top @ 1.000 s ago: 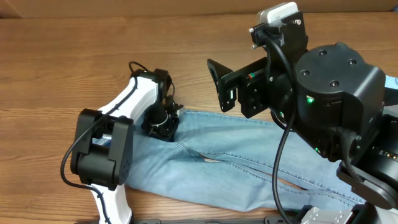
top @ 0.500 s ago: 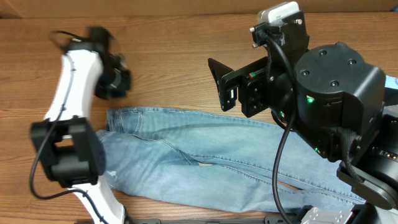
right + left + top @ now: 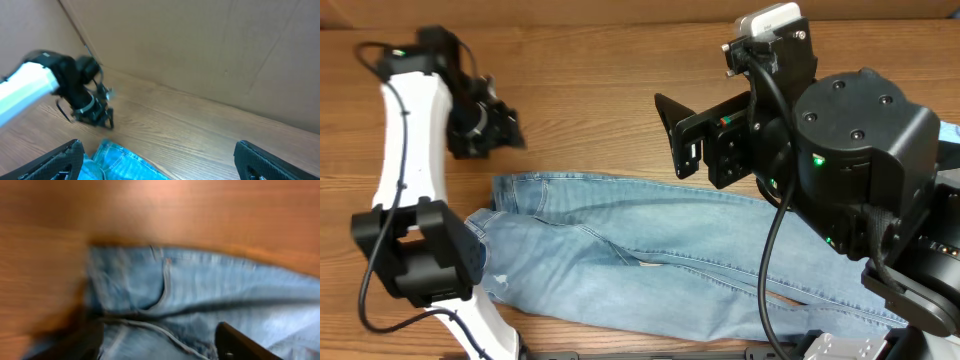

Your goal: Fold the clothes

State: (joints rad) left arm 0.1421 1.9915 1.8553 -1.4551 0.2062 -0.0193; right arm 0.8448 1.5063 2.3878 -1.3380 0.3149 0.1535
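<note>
The light blue jeans [image 3: 650, 260] lie flat across the front of the wooden table, waist end to the left near my left arm's base. They also show in the left wrist view [image 3: 200, 290] and the right wrist view [image 3: 120, 160]. My left gripper [image 3: 500, 128] hovers over bare wood behind and left of the waist, open and empty; its fingers [image 3: 235, 342] stand apart above the denim, though this view is blurred. My right gripper [image 3: 157, 150] is raised above the table behind the jeans, wide open with nothing in it, one black finger [image 3: 672, 125] pointing left.
A brown cardboard wall [image 3: 200, 45] stands along the back of the table. The bulky right arm [image 3: 860, 150] covers the right end of the jeans. A scrap of pale blue [image 3: 950, 130] shows at the right edge.
My left gripper left the jeans' waist, swung back and to the left, and opened. The waist end now lies spread further left. The right arm has not moved.
</note>
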